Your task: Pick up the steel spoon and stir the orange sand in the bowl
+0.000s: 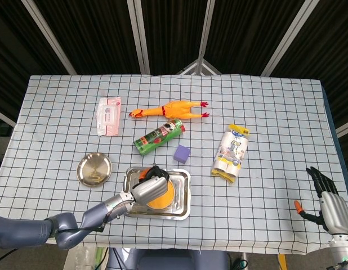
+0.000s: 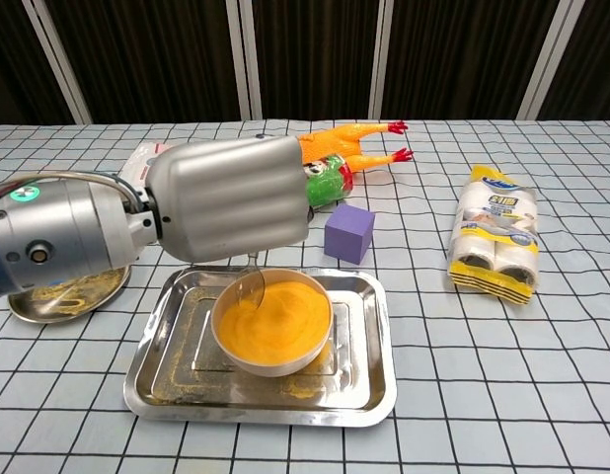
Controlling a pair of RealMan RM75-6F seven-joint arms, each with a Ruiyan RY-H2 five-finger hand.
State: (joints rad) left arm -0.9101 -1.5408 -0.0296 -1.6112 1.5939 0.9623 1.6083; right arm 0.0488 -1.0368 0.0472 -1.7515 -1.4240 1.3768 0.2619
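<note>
A white bowl (image 2: 272, 326) full of orange sand (image 2: 280, 321) stands in a steel tray (image 2: 364, 380) near the table's front edge. My left hand (image 2: 226, 212) hovers just above the bowl's left side and grips the handle of the steel spoon (image 2: 249, 288). The spoon hangs down with its scoop in the sand by the bowl's left rim. In the head view the left hand (image 1: 148, 188) covers part of the bowl (image 1: 163, 195). My right hand (image 1: 331, 207) hovers far off at the table's front right corner, fingers spread and holding nothing.
A round steel dish (image 2: 63, 294) with sand grains lies left of the tray. Behind the tray are a purple cube (image 2: 348, 233), a green can (image 1: 159, 136), a rubber chicken (image 1: 171, 109) and a wipes pack (image 1: 108, 115). A tissue pack (image 2: 494, 245) lies to the right.
</note>
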